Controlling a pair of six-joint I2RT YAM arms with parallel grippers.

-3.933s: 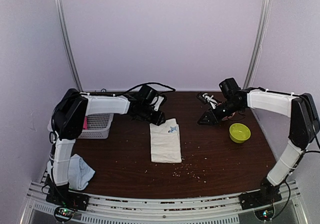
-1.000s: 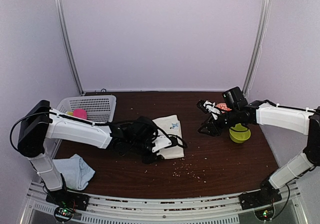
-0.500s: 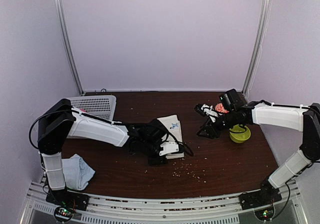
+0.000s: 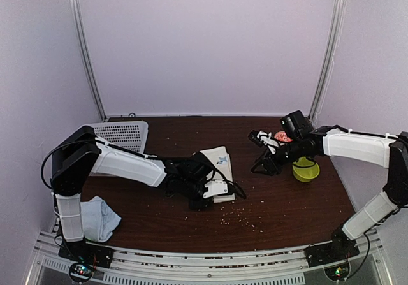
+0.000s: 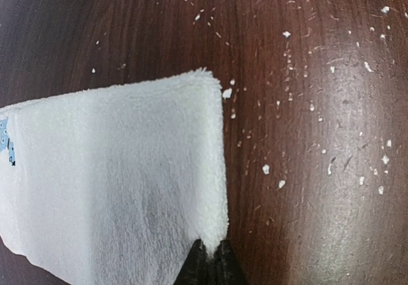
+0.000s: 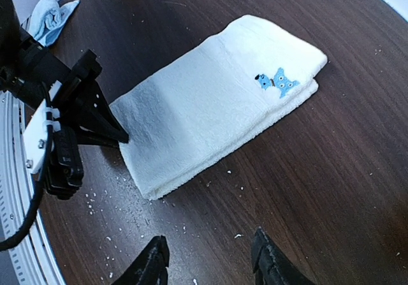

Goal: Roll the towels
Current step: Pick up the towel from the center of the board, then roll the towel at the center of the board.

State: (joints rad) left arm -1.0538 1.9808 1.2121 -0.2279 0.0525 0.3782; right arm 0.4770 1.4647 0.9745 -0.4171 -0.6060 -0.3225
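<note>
The cream-white towel [image 4: 220,160] lies folded flat mid-table, a small blue emblem near its far end; it also shows in the right wrist view [image 6: 217,100]. My left gripper [image 4: 203,199] sits at the towel's near end, its fingertips [image 5: 209,258] shut on the towel's [image 5: 121,176] near edge by the corner. My right gripper [image 4: 262,167] hovers to the right of the towel, open [image 6: 210,253] over bare wood with nothing between its fingers. The pale blue towel [image 4: 99,218] lies crumpled at the near left, beside the left arm's base.
A white mesh basket [image 4: 121,135] stands at the back left. A green bowl [image 4: 306,169] sits under the right forearm, with a pink item [image 4: 282,136] behind it. Pale crumbs [image 5: 274,170] are scattered over the dark wood table [image 4: 280,215].
The left gripper has moved to the towel's near end and shut on its edge. The right arm has barely moved and stays open.
</note>
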